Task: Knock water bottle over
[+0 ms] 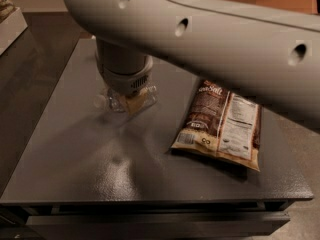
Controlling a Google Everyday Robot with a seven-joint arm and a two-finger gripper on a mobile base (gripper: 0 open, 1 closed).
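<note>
The water bottle (111,102) is a small clear plastic bottle, and only a part of it shows, low on the dark table (75,174) at the back left. Its whitish end points left. The gripper (129,98) hangs from the grey wrist (122,69) right above and against the bottle, hiding most of it. The bottle lies on its side. The thick grey arm (210,39) crosses the whole top of the view.
A brown snack bag (220,126) with a white nutrition label lies flat on the right half of the table. A pale box (10,24) stands off the table at the far left. The table's front edge runs along the bottom.
</note>
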